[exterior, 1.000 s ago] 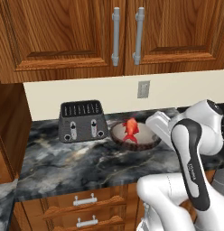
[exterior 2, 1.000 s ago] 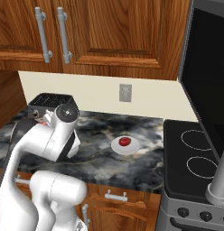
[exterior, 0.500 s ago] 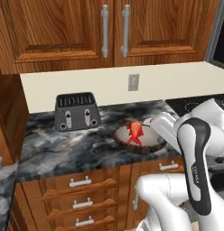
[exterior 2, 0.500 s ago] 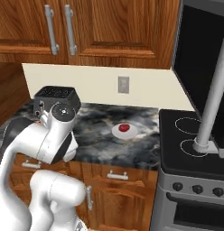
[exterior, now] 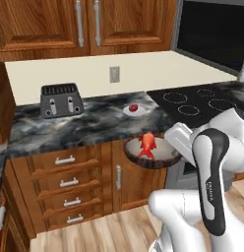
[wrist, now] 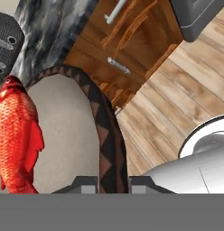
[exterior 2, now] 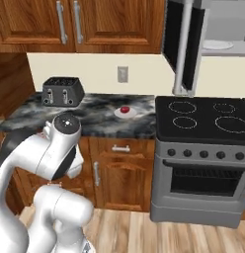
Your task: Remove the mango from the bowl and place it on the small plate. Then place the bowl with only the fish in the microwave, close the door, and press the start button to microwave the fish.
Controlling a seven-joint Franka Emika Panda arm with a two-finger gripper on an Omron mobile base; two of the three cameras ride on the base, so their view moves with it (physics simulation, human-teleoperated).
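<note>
My gripper (wrist: 113, 182) is shut on the rim of the bowl (wrist: 107, 140), one finger (wrist: 84, 184) inside and the other outside. The dark brown bowl (exterior: 143, 162) hangs in the air in front of the lower cabinets, off the counter. The orange-red fish (exterior: 147, 143) lies in it, close up in the hand view as the fish (wrist: 16, 135). The dark red mango (exterior: 134, 108) rests on the small white plate (exterior: 141, 111) on the counter; from the right the mango (exterior 2: 125, 109) sits beside the stove. The microwave (exterior 2: 228, 29) stands above the stove with its door (exterior 2: 181, 42) swung open.
A grey toaster (exterior: 61, 100) stands at the counter's back left. A black stove top (exterior 2: 203, 118) with an oven below lies under the microwave. A white turntable (exterior 2: 217, 45) shows inside the microwave. Wooden drawers (exterior: 67, 182) and a wood floor (exterior: 109, 231) are below the bowl.
The whole picture has shifted: the base has backed away and moved toward the stove. The bowl with the fish has stayed in the gripper and come off the counter.
</note>
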